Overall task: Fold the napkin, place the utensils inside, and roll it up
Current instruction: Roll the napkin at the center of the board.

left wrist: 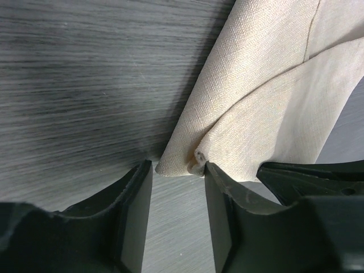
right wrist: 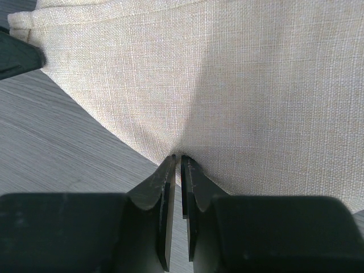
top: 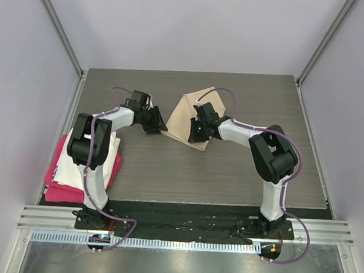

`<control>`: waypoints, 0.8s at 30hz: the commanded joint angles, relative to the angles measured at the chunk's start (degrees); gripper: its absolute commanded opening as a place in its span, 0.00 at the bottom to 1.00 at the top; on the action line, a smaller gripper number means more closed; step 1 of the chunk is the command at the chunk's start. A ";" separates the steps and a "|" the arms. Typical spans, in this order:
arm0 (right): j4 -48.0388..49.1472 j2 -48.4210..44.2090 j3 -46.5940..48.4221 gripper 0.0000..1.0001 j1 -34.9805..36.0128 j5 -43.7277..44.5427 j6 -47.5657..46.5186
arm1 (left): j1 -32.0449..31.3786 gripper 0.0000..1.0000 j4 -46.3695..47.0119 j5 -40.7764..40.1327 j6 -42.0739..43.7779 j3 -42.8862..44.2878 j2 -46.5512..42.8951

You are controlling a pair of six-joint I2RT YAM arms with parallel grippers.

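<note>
Both my grippers at the edge of the folded napkin

My right gripper (right wrist: 177, 159) had its fingers pressed almost together, pinching the edge of the napkin (right wrist: 227, 85) at their tips. The beige cloth spread out flat ahead of them, a little puckered at the pinch. My left gripper (left wrist: 176, 168) stood spread. A folded corner of the napkin lay just ahead of its fingertips, close against the right-hand one, on the grey table (left wrist: 74, 85).

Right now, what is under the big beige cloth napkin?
Just the dark wood-grain table shows around the beige napkin. Anything beneath its folds is covered, so I cannot tell.
</note>
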 commanded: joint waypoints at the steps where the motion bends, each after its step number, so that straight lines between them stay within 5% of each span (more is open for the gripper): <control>1: 1.98 0.67 -0.86 0.18 -0.05 0.10 -0.56 | -0.18 0.43 2.61 1.05 0.29 -0.32 0.91; 6: 2.07 0.76 -0.95 0.18 -0.05 0.01 -0.82 | -0.18 0.35 2.96 1.22 0.29 -0.32 1.44; 16: 1.99 -1.17 -0.51 0.18 -0.05 -0.43 -4.33 | -0.09 0.00 3.05 2.80 0.47 -0.05 1.35; 24: 3.04 -9.52 -1.56 0.30 2.75 6.24 -12.94 | -0.18 0.00 2.00 5.61 -0.85 -0.32 -2.16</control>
